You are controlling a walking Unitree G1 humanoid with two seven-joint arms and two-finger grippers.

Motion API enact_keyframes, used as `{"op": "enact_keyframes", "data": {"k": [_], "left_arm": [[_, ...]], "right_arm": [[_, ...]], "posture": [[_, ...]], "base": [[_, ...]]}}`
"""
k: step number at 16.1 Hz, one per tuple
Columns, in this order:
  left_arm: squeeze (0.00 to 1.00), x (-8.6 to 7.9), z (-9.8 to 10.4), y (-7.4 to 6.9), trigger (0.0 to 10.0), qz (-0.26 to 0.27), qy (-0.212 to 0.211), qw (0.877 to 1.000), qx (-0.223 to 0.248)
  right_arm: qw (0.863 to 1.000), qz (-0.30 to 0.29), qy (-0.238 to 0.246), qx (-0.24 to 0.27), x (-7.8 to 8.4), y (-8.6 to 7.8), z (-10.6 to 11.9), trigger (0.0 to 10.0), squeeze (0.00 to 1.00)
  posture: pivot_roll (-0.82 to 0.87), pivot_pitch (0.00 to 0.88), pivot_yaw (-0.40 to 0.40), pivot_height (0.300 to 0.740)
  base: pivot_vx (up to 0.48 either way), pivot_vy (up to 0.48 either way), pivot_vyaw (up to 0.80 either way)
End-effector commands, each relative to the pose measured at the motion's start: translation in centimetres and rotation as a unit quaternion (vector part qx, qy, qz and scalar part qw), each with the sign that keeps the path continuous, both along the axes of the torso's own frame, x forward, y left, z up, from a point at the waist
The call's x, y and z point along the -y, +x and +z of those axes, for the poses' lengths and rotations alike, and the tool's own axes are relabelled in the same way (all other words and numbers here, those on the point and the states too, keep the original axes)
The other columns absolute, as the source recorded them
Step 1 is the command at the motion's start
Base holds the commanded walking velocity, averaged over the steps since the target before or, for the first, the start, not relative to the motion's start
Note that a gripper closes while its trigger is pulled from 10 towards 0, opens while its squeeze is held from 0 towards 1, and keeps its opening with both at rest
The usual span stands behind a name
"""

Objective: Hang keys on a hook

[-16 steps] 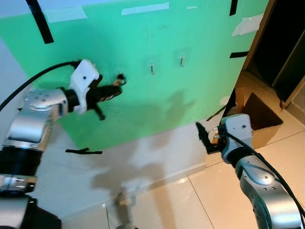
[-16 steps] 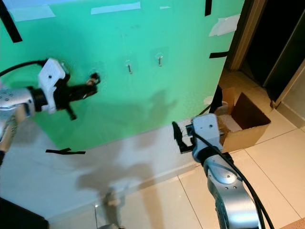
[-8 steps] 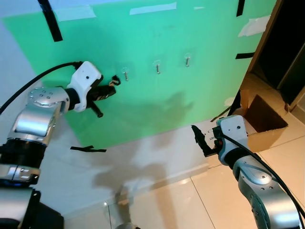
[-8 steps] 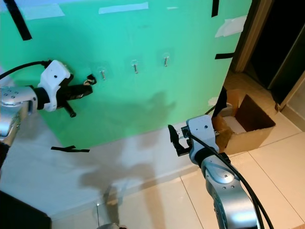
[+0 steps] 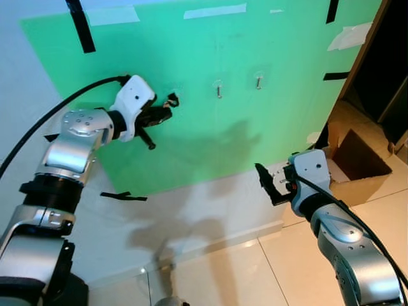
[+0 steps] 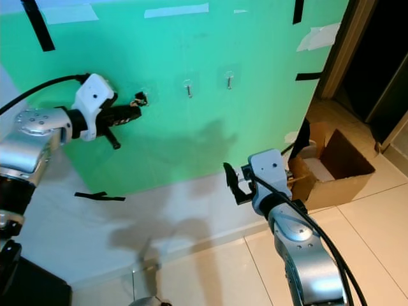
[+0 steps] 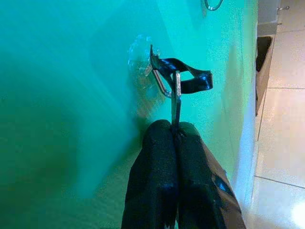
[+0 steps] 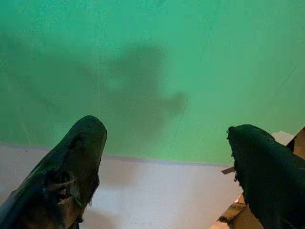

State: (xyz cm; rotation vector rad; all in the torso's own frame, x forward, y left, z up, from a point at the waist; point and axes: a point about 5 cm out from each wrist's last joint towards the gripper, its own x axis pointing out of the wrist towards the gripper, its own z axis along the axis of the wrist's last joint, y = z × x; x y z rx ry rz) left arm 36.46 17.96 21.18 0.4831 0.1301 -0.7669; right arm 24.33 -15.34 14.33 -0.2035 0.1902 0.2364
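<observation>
Keys, w/ a black strap loop, sit at the leftmost hook on the green sheet, strap close to the clear hook pad; whether it hangs fully on the hook cannot be told; left gripper, fingers pressed together, pinches the keys' lower end, arm raised toward the sheet's upper-left area; two more hooks, middle hook and right hook, line up along the sheet toward its right edge, well apart from the keys; black tape strips mark the sheet's corners & edges; right gripper held low near the sheet's bottom edge, fingers spread wide, nothing between them; open cardboard box on the tiled floor by the sheet's lower-right corner, beside a dark doorway.
</observation>
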Motion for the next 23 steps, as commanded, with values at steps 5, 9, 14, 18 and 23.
{"op": "enact_keyframes", "data": {"k": [5,9,14,18,23], "left_arm": [[0.00,0.8,-0.6,1.0,10.0,0.010,0.007,1.000,-0.017],[0.00,1.3,-1.7,0.9,10.0,0.008,0.017,0.999,-0.047],[0.00,1.4,-2.5,0.8,10.0,0.007,0.025,0.997,-0.070],[0.00,1.3,-2.4,0.7,10.0,0.008,0.014,0.998,-0.068],[0.00,0.4,-2.5,0.7,10.0,0.029,0.011,0.997,-0.073]], "right_arm": [[1.000,0.005,-0.001,0.010,-0.3,0.1,0.6,10.0,0.00],[1.000,0.007,-0.001,0.010,-0.3,0.1,0.7,10.0,0.00],[1.000,0.005,-0.001,0.010,-0.3,0.1,0.7,10.0,0.00],[1.000,0.005,-0.001,0.011,-0.3,0.2,0.7,10.0,0.00],[1.000,0.007,0.001,0.012,-0.4,0.3,0.7,10.0,0.00]], "posture": [[-0.09,0.000,0.073,0.740],[-0.09,0.000,0.073,0.740],[-0.08,0.000,0.073,0.740],[-0.08,0.000,0.071,0.740],[-0.08,0.000,0.072,0.740]], "base": [[0.000,0.000,0.00],[0.000,0.000,0.00],[0.000,0.000,0.00],[0.000,0.000,0.00],[0.000,0.000,0.00]]}}
